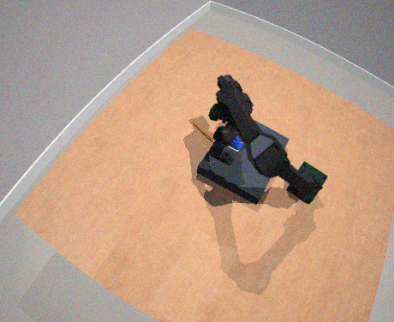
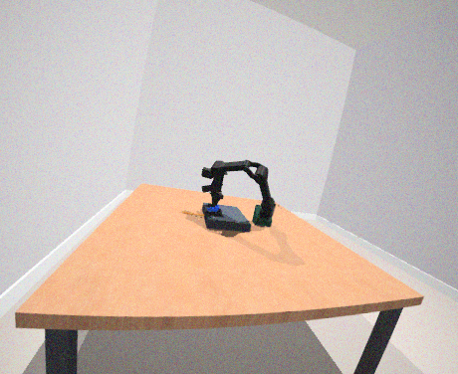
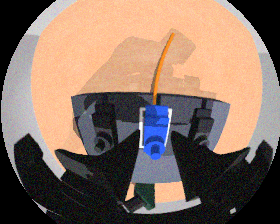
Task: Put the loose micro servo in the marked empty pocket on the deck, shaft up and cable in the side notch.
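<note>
The blue micro servo [image 1: 236, 143] [image 2: 213, 208] [image 3: 156, 120] is at the marked pocket of the dark grey deck [image 1: 256, 185] [image 2: 233, 219] [image 3: 159, 174], inside the white outline [image 3: 141, 125]. Its output shaft points up toward the wrist camera. Its orange cable [image 1: 202, 131] [image 2: 192, 214] [image 3: 160, 65] curves out past the deck's edge, over the table. My gripper [image 3: 156, 133] is open a little, with one dark fingertip on each side of the servo and narrow gaps beside it. Whether both ears lie flat, and how the cable lies in the notch, cannot be made out.
Black blocks with round tops [image 3: 104, 122] [image 3: 202, 122] stand on the deck at both sides of the servo. The arm's green base [image 1: 313, 170] [image 2: 263, 219] [image 3: 145, 194] stands beside the deck. The arm arches over the deck, and its shadow falls on the wooden table [image 1: 132, 192] [image 2: 178, 273].
</note>
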You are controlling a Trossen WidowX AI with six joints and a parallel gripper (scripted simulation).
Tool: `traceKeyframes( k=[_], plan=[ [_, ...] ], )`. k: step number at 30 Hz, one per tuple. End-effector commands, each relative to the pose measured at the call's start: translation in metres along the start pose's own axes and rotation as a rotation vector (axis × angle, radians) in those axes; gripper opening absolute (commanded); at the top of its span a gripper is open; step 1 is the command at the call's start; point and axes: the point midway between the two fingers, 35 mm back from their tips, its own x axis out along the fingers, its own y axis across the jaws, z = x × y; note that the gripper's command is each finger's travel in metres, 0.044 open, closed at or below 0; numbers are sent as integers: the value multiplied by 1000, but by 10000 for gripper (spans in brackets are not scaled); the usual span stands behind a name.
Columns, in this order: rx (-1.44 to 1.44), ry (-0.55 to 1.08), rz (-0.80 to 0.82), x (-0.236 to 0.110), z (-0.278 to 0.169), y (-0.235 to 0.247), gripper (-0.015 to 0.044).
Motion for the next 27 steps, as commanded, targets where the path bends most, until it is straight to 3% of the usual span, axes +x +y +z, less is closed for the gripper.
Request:
traceKeyframes(
  k=[1, 5, 9, 15, 27],
  plan=[
    [-11, -5, -7, -17, 0, 0, 187],
    [-11, -5, -7, -17, 0, -2, 187],
    [2, -9, -13, -31, -22, -6, 292],
    [-3, -1, -13, -75, -98, -5, 440],
    [2, -9, -17, -85, -107, -4, 440]
  ],
)
